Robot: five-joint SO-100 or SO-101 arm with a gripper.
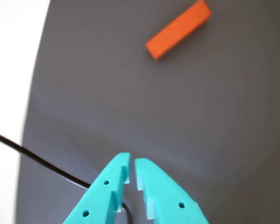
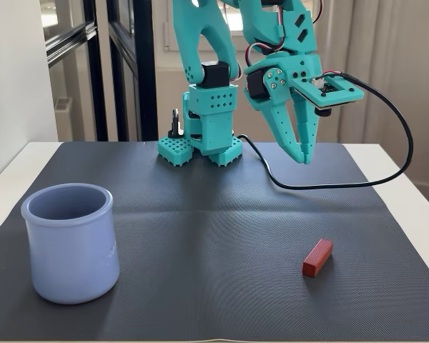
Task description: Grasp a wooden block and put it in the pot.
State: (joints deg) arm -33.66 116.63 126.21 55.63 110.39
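Observation:
The wooden block is a small reddish-brown bar lying flat on the dark mat at the front right in the fixed view. In the wrist view it looks orange and lies at an angle near the top. The lavender-blue pot stands upright at the front left of the mat, with nothing seen inside. My teal gripper hangs in the air above the back right of the mat, well behind and above the block. In the wrist view the gripper shows its fingertips nearly touching, with nothing between them.
A black cable loops from the wrist camera down onto the mat at the right; it also crosses the wrist view. The arm's base stands at the back middle. The dark mat lies on a white table.

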